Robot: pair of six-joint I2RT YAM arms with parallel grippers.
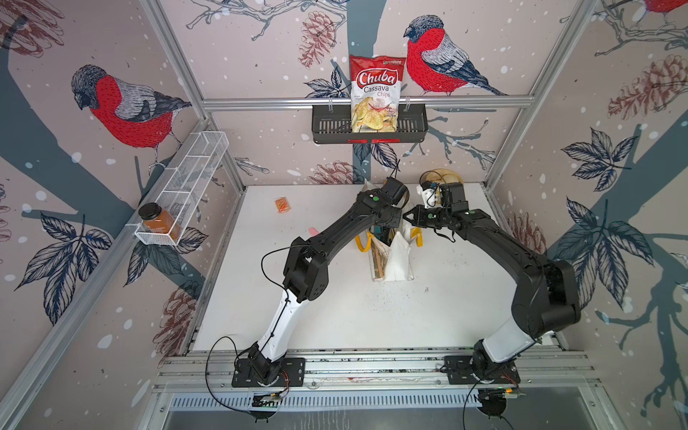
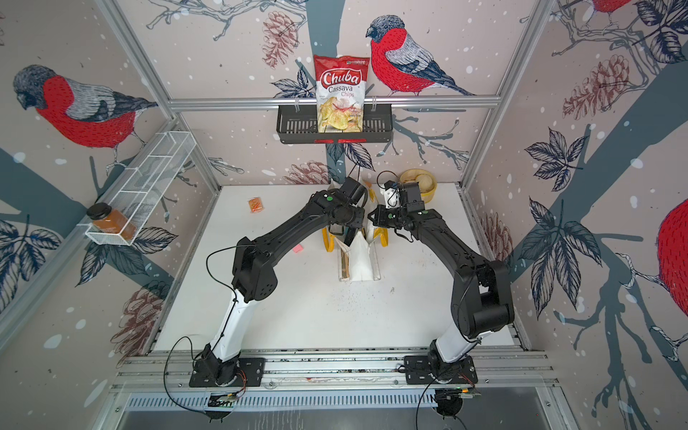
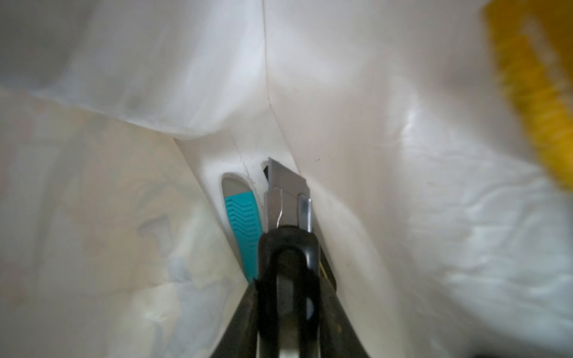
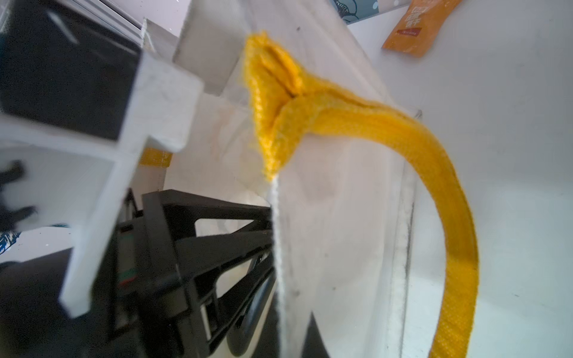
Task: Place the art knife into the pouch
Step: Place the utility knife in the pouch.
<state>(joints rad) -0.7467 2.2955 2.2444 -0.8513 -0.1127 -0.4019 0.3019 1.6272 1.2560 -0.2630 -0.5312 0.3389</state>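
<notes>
The white pouch (image 1: 401,260) (image 2: 360,260) stands mid-table with its mouth open and its yellow handles (image 1: 360,242) hanging down. My left gripper (image 1: 386,235) (image 2: 350,235) reaches down into the mouth. In the left wrist view it (image 3: 288,310) is opening around the art knife (image 3: 286,198), whose black handle and metal tip point at the pouch's bottom seam (image 3: 372,124). A teal-gripped knife (image 3: 243,223) lies beside the art knife inside. My right gripper (image 1: 406,217) (image 2: 370,216) (image 4: 291,341) is shut on the pouch's rim (image 4: 335,232) beside a yellow handle (image 4: 434,186).
On the table lie an orange sachet (image 1: 282,204) (image 4: 415,28) and a small pink piece (image 1: 314,231), with a round bamboo container (image 1: 445,177) at the back. A chips bag (image 1: 376,93) sits in a black wall basket. A jar (image 1: 160,221) stands in the white wire shelf.
</notes>
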